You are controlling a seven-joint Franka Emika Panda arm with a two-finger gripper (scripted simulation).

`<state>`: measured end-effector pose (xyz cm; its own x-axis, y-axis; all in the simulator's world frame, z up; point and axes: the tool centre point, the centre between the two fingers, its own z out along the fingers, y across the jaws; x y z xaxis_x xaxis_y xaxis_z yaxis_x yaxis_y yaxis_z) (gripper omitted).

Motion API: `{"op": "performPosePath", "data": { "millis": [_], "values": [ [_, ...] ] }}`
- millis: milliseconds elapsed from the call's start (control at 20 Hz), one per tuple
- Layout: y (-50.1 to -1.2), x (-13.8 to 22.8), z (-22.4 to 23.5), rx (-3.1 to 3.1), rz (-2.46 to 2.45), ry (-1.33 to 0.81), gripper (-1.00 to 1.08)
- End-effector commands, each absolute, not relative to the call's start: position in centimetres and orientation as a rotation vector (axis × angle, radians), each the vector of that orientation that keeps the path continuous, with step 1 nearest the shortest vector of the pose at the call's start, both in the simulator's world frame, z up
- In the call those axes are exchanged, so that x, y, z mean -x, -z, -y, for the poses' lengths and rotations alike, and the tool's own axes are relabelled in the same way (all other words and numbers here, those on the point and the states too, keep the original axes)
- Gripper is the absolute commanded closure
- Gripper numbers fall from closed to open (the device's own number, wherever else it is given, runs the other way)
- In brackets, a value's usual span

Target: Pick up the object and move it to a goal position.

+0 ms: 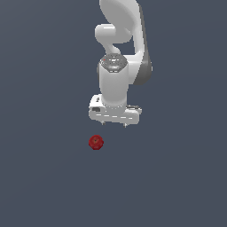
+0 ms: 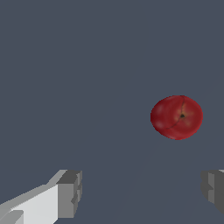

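The object (image 1: 95, 142) is a small glossy dark-red ball with a dimpled top, lying on the dark grey floor. My white gripper (image 1: 113, 124) hangs above the floor, a little behind the object and toward the exterior view's right of it. Only short finger stubs show under the hand there. In the wrist view the object (image 2: 176, 117) lies ahead of the grey fingertips (image 2: 70, 193), off the line between them. The gripper (image 2: 140, 192) is open, its fingers wide apart with nothing between them.
The white arm (image 1: 122, 40) rises behind the hand toward the top of the exterior view. A plain dark grey floor (image 1: 53, 177) stretches on all sides, with no other objects or edges in view.
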<state>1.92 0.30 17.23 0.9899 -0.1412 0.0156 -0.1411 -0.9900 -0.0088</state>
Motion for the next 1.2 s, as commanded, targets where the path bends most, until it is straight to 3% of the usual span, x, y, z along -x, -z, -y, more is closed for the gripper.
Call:
{"op": "performPosePath", "data": {
  "millis": [0, 600, 1150],
  "values": [
    [-16.3, -2.4, 0.8, 3.114, -0.336, 0.020, -0.92],
    [-11.3, -4.2, 7.0, 2.992, -0.940, 0.002, -0.92],
    [-9.6, -4.5, 9.1, 2.934, -1.123, 0.000, -0.92]
  ]
}}
